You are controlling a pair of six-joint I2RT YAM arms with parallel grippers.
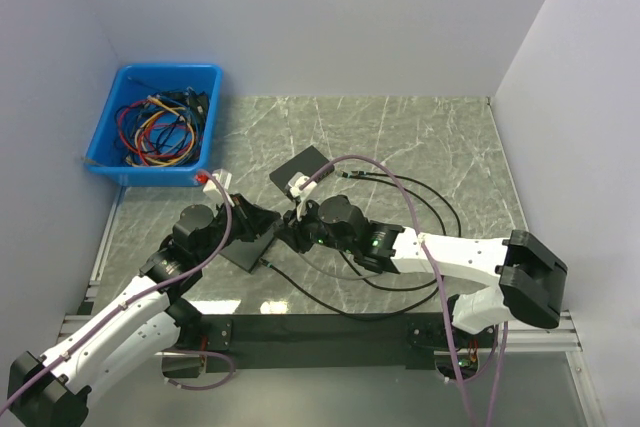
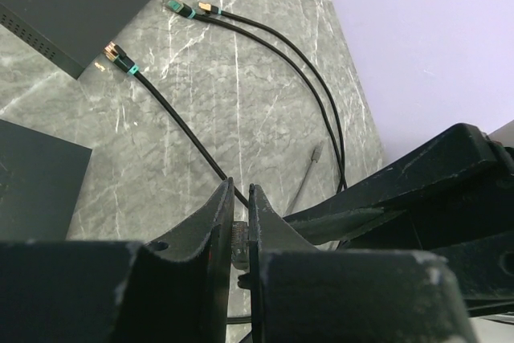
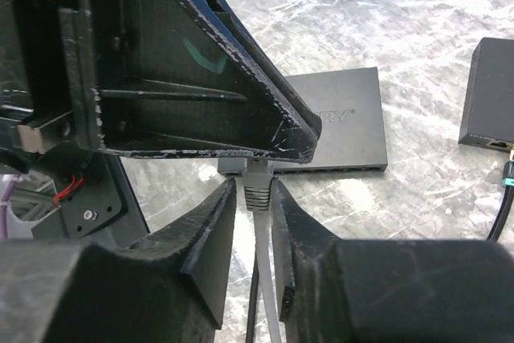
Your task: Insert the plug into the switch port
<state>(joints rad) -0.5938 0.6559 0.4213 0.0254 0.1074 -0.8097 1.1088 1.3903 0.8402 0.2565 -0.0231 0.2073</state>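
The grey plug (image 3: 259,186) with a ribbed boot hangs between both grippers, its pale cable running down between the right fingers. My left gripper (image 2: 239,186) (image 1: 272,225) is shut on the plug (image 2: 234,234), which sits deep between its fingers. My right gripper (image 3: 253,184) (image 1: 293,232) is closing around the boot from below; the right finger touches it and a sliver of light shows on the left. The plug's tip is hidden behind the left finger (image 3: 241,78). Just beyond lies the black switch (image 3: 337,130) (image 1: 246,244), its port row facing the plug.
A second black switch (image 1: 300,169) (image 3: 490,102) lies further back with a black cable at it. Black cables (image 1: 420,202) loop over the marble; their loose plugs (image 2: 178,8) lie near it. A blue bin (image 1: 170,70) of cables stands back left. Walls close both sides.
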